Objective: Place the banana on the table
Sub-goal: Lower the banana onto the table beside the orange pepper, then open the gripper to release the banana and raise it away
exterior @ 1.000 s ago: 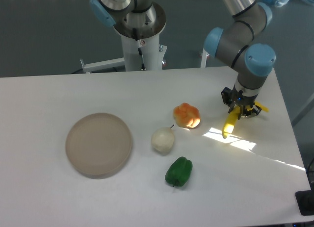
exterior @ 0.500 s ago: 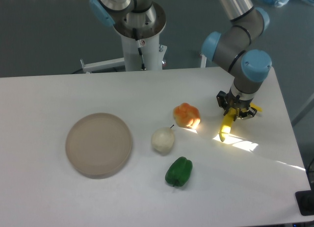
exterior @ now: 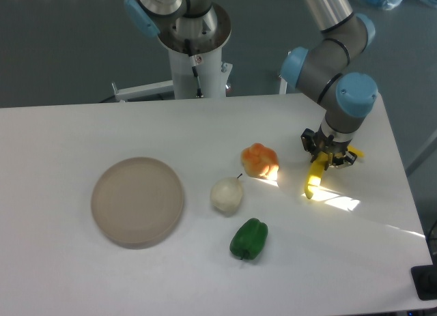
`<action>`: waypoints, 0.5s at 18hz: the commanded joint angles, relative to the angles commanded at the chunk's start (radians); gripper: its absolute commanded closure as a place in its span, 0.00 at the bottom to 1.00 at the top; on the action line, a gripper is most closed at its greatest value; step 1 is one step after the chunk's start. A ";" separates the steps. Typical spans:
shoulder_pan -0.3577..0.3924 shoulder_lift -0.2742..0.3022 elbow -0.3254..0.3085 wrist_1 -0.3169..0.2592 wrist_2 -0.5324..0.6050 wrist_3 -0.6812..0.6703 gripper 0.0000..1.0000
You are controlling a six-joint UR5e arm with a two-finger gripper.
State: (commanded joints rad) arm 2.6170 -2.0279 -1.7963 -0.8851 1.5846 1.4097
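Camera view shows the gripper (exterior: 328, 154) clenched on the banana (exterior: 315, 177), held roughly level at the table (exterior: 82, 132) top beside the orange-yellow pepper (exterior: 260, 160); released, it could roll into that pepper.

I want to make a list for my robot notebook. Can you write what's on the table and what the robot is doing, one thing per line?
holding: gripper shut on the banana
banana: held roughly level at the table top, right side
orange pepper: left of the banana
pale round fruit: middle
green pepper: in front of it
plate: left, nothing on it
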 joint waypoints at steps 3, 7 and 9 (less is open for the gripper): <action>0.000 0.003 0.005 0.002 0.000 0.000 0.23; 0.000 0.006 0.050 -0.002 0.000 0.000 0.00; -0.017 0.011 0.086 -0.003 0.003 -0.002 0.00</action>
State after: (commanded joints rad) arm 2.6002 -2.0172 -1.7106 -0.8882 1.5876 1.4082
